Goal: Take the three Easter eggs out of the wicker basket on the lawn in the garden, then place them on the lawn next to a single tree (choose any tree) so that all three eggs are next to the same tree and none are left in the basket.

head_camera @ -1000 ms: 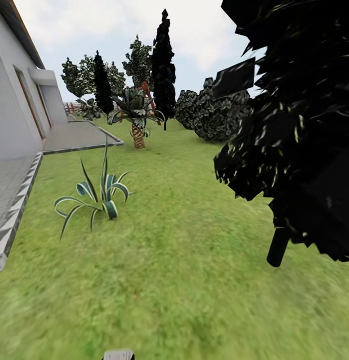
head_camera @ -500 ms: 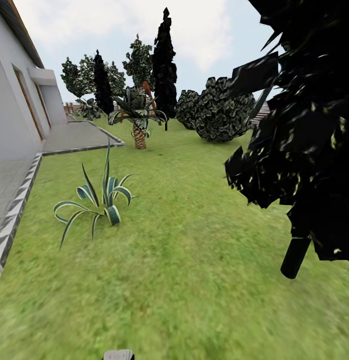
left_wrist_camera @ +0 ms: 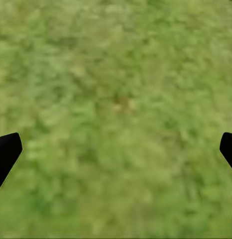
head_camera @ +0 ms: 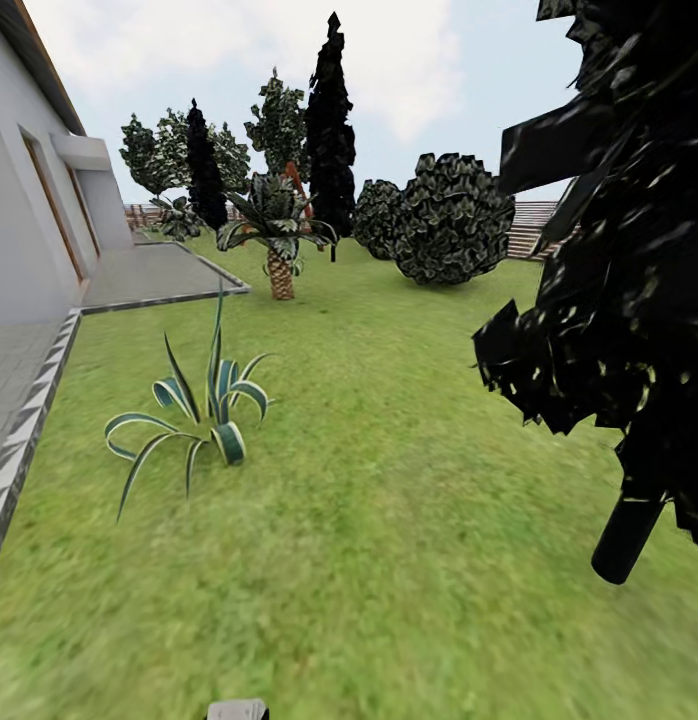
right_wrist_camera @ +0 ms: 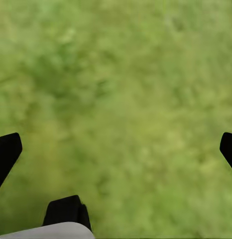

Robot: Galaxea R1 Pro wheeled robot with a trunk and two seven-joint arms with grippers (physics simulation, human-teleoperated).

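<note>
The lawn (head_camera: 389, 520) of mottled green grass spreads ahead of me in the head view. The Easter eggs, the wicker basket and the pale-trunked tree are out of view. In the left wrist view, my left gripper (left_wrist_camera: 116, 149) is open over bare grass (left_wrist_camera: 121, 99), its dark fingertips (left_wrist_camera: 6, 152) far apart with nothing between them. My right gripper (right_wrist_camera: 116, 149) is likewise open above grass (right_wrist_camera: 126, 89), holding nothing.
A dark-leaved tree (head_camera: 629, 280) with a thin trunk (head_camera: 627, 540) stands close at the right. A striped spiky plant (head_camera: 204, 410) grows at the left, by the paved patio edge (head_camera: 14, 450) and house wall (head_camera: 24, 230). A short palm (head_camera: 279, 240) and round bushes (head_camera: 449, 230) stand farther back.
The whole head view has shifted: the camera has moved, so the dark tree has slid right and down in the picture and more of the round bush shows. Both grippers stay open.
</note>
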